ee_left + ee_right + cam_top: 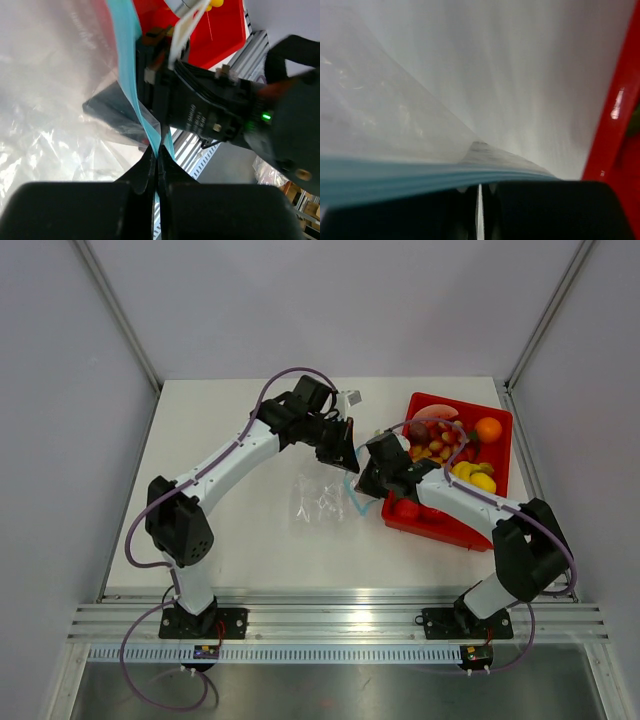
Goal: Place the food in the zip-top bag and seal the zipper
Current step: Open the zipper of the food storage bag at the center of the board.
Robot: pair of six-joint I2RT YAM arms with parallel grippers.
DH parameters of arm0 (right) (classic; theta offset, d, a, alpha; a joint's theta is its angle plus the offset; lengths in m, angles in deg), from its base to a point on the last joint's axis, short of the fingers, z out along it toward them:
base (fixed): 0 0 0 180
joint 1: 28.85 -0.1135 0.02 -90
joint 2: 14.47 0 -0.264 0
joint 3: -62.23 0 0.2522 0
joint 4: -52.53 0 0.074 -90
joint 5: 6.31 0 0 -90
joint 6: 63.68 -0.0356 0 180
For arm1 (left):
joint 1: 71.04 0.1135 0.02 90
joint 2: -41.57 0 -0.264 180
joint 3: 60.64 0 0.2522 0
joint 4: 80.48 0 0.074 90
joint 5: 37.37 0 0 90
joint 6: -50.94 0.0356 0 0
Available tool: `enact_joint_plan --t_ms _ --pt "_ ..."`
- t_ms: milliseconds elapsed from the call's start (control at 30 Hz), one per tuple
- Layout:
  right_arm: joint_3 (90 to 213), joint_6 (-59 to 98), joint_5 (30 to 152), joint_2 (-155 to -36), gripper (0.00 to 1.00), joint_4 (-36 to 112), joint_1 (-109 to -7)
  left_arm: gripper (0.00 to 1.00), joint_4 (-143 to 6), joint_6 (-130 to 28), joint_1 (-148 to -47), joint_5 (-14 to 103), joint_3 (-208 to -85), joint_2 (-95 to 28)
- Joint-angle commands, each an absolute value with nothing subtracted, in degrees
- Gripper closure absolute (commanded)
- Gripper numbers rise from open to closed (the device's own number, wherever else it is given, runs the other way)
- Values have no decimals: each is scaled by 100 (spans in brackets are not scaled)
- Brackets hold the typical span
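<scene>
The clear zip-top bag point(318, 500) is held up over the white table, left of the red tray. Its light blue zipper point(352, 502) curves along the bag's right edge. My left gripper point(347, 452) is shut on the zipper point(127, 45), its jaws point(158, 152) pinching the strip from both sides. My right gripper point(362, 480) is close beside it, shut at the same strip; the zipper point(395, 180) runs straight across its fingertips point(480, 187). The food stays in the tray: an orange point(488, 428), yellow pieces point(478, 476) and small red berries point(435, 445).
The red tray point(440, 530) sits right of the bag, under the right arm's forearm. A small white piece point(350, 398) is mounted on the left gripper. Grey walls enclose the table on three sides. An aluminium rail point(330, 620) runs along the near edge.
</scene>
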State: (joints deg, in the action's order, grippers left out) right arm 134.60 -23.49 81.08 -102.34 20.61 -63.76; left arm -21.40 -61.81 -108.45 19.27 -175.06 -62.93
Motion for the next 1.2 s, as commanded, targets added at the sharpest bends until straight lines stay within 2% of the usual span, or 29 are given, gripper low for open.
enact_joint_plan --t_ms 0,67,100,133,200,467,600,733,900,1167 --pt "13927 -2554 7053 -10385 94 1005 -6347 100 -2321 -6192 -10857 1616 -17591 -5994" --pt "13963 -2572 6700 -10350 89 862 -6330 100 -2243 -6113 -10857 1607 -17591 -6011" --pt "13980 -2572 6639 -10333 76 784 -6321 100 -2234 -6095 -10857 1616 -17583 -6011" --pt "14006 -2572 6481 -10306 69 731 -6321 100 -2216 -6086 -10857 1616 -17574 -6020" --pt "14111 -2563 6357 -10297 61 573 -6321 100 -2198 -6060 -10857 1581 -17574 -6082" --pt "14411 -2414 5882 -10359 60 334 -6321 100 -1681 -5762 -10857 1887 -17959 -6389" --pt "14420 -2002 6302 -10237 60 746 -6321 100 -1363 -5647 -10857 2572 -18049 -6565" --pt "14420 -1904 6489 -10131 60 888 -6321 100 -1679 -5813 -10857 2846 -17812 -6504" --pt "14446 -1675 6830 -10017 59 1027 -6321 100 -1961 -5919 -10857 2916 -17750 -6495" --pt "14349 -1438 7403 -9068 54 1249 -6321 100 -2075 -6025 -10857 2873 -17916 -6706"
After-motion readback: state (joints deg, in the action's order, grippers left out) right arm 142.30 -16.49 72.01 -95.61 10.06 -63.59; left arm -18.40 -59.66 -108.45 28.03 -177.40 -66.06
